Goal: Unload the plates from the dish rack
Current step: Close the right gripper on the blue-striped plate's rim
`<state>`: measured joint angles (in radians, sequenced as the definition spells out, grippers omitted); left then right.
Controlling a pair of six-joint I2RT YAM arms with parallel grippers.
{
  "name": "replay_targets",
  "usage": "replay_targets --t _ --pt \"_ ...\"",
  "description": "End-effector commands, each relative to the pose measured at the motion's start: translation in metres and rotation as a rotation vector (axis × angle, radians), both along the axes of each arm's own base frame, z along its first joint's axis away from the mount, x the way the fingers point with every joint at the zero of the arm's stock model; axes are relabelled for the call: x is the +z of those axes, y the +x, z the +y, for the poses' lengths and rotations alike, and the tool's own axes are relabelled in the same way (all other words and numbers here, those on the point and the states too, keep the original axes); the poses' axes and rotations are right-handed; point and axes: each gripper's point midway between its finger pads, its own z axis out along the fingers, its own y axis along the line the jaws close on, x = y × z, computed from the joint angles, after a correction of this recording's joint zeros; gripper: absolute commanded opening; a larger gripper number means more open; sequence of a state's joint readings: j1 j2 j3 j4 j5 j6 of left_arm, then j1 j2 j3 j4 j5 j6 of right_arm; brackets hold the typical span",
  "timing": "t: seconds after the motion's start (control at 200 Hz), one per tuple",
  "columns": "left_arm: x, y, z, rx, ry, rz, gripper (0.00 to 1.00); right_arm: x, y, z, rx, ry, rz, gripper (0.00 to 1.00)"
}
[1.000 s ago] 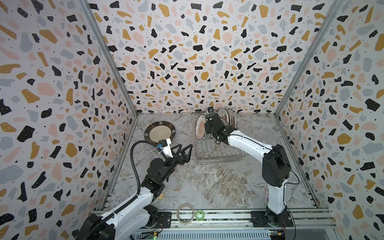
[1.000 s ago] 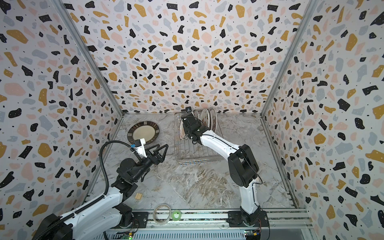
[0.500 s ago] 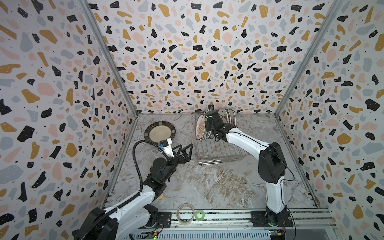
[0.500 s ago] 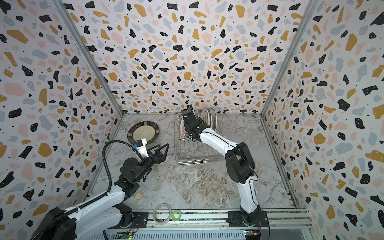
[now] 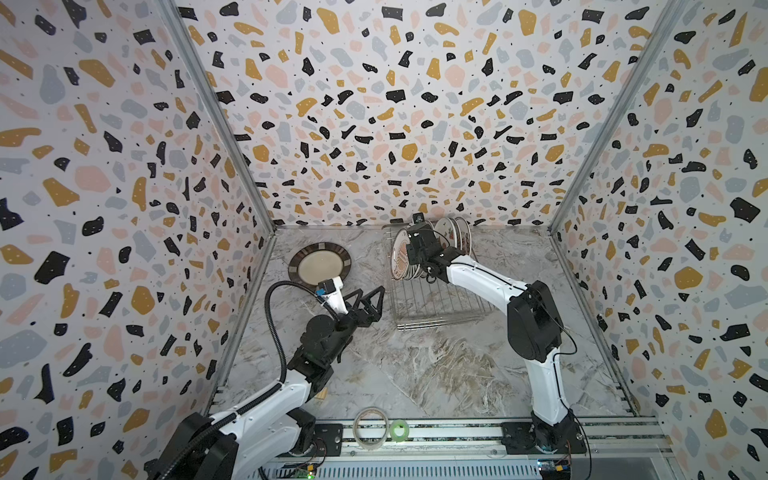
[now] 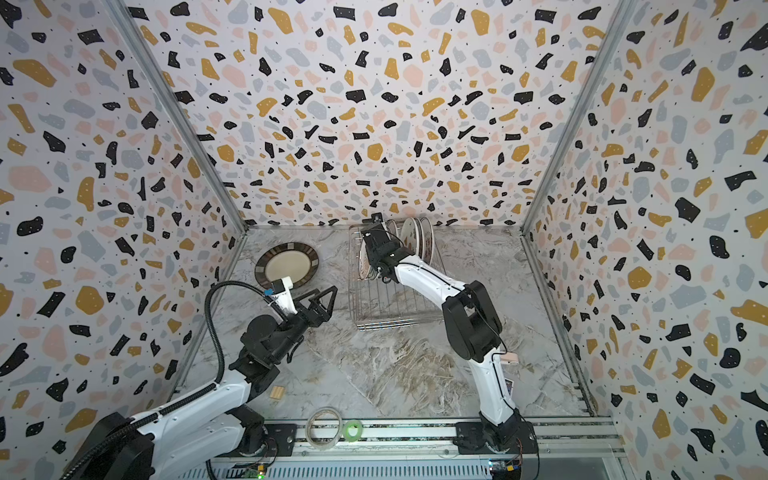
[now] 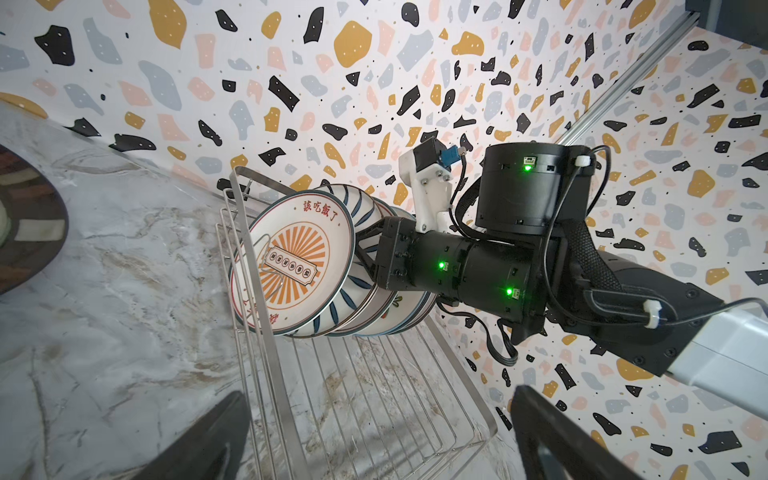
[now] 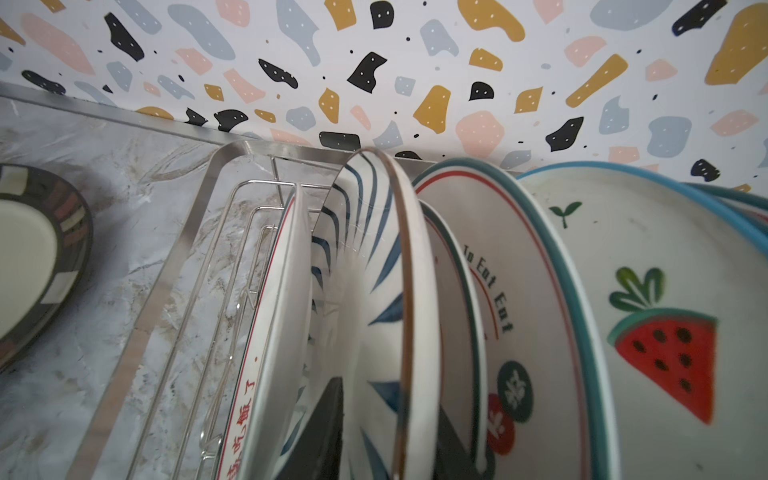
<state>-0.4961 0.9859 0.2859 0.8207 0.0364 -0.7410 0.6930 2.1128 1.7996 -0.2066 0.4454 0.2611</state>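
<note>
right gripper (image 8: pixel 386 411): jaws closing astride rim of blue-stroke plate (image 8: pixel 365 257), fingers wedged between neighbours. plates (image 5: pixel 453 237) packed upright at back end of dish rack (image 5: pixel 440 307), rack at table (image 5: pixel 415 365) back edge. brown-rimmed plate (image 5: pixel 320 266) flat near back-left corner. left gripper (image 5: pixel 376 303): jaws wide apart, empty, off rack's left side. risk: lift drags sunburst plate (image 7: pixel 291 266) along; thin rim pinch may slip or swing.

Dish rack (image 5: pixel 440 305): one. Dark-rimmed plate (image 5: pixel 320 264) flat on bench (image 5: pixel 415 374): one. Upright plates (image 7: pixel 291 257) in rack: about six, rearmost rims hard to separate. Large clear tape roll (image 5: pixel 355 426): one. Small green tape roll (image 5: pixel 393 430): one. Wooden block (image 6: pixel 276 392): one.
</note>
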Motion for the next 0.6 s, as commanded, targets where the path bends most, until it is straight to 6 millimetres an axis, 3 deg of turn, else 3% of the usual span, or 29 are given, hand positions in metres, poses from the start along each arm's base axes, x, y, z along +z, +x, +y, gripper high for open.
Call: replay_targets --t 0.0,0.18,0.335,0.591 --pt "0.021 0.0 0.002 0.014 -0.05 -0.07 1.0 0.011 0.002 0.006 -0.001 0.016 -0.017 0.26" --pt "0.017 0.002 0.003 0.024 -0.066 -0.058 1.0 0.011 0.003 0.003 -0.059 -0.02 -0.04 0.16" --pt "0.015 0.003 0.004 0.033 -0.069 -0.05 1.0 0.016 0.004 -0.004 -0.116 -0.065 -0.064 0.14" --pt "0.012 0.007 0.007 0.057 -0.075 -0.036 1.0 0.047 0.003 0.001 -0.099 -0.003 -0.109 0.1"
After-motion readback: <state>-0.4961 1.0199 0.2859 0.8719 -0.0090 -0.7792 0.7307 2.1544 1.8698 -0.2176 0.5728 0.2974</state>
